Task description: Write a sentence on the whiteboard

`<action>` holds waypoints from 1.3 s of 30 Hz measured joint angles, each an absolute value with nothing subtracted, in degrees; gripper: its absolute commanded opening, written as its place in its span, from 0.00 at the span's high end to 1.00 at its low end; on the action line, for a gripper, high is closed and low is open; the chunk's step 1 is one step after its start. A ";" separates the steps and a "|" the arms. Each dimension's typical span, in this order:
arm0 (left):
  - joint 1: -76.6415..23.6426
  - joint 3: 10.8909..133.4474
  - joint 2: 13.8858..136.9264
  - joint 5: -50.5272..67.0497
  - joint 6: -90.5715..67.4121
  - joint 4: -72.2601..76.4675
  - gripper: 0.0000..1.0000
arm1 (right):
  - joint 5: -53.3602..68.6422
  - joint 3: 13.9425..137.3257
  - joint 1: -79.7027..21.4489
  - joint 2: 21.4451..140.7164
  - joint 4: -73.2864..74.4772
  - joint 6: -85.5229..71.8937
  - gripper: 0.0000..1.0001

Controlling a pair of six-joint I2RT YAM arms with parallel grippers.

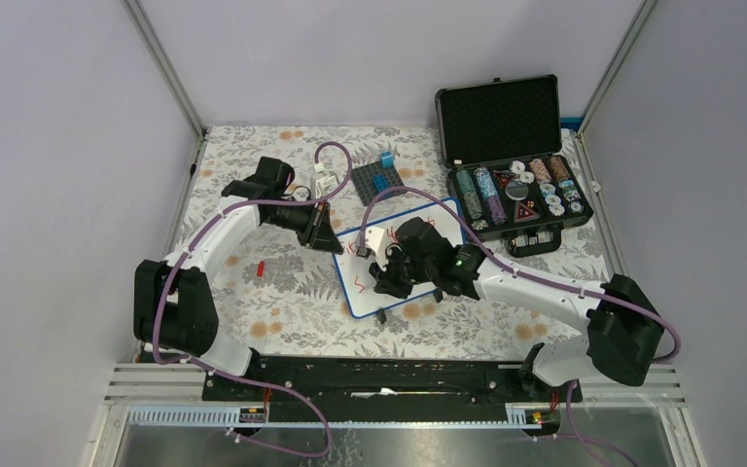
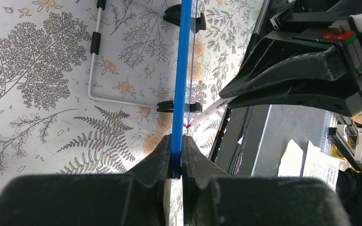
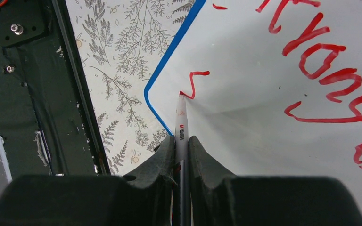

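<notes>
Left end effector (image 2: pixel 176 141): fingers pressed together on the blue rim of the board (image 1: pixel 443 216), which shows edge-on between them in the left wrist view. The left arm rises from its base, bends at the elbow near the left bench (image 1: pixel 253 311) edge, and reaches forward and right to the board's far-left corner.

Right end effector (image 3: pixel 182 139): fingers pinching one marker (image 3: pixel 181 117), held along the finger line with its tip touching the board surface. The right arm bends at an elbow near the right bench edge, and its forearm stretches left over the board.

Count: two arms, one board, one marker, one case (image 1: pixel 499 117).

Board position: mid-bench, just ahead of the arm bases, set askew. It carries red writing. The marker tip sits near the board's rounded corner, at the end of a short red stroke. Two black feet show on the rim in the left wrist view.

Containers: the case stands at the far right of the bench, open, lid upright and foam-lined. Its base holds several rows of chips (image 1: pixel 491 195); an exact count cannot be made. Other small items in it are too small to identify.

Other: a dark plate (image 1: pixel 374 185) with blue blocks lies beyond the board; a small red piece (image 1: pixel 261 268) lies on the bench left of it.
</notes>
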State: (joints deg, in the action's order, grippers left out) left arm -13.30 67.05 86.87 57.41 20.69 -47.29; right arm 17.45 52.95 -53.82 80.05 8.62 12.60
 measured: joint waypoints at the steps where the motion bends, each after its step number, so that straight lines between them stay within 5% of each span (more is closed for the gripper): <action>1: -13.30 67.05 86.87 57.43 20.69 -47.31 1.00 | 17.45 53.17 -54.02 80.23 8.71 12.60 1.00; 39: -13.30 67.16 86.87 57.32 20.56 -47.44 1.00 | 16.16 53.52 -50.85 77.67 10.22 12.84 1.00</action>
State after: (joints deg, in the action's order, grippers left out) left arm -13.30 67.16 86.87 57.32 20.56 -47.44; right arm 16.16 53.52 -50.85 77.67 10.22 12.84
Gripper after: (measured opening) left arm 0.097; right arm 0.193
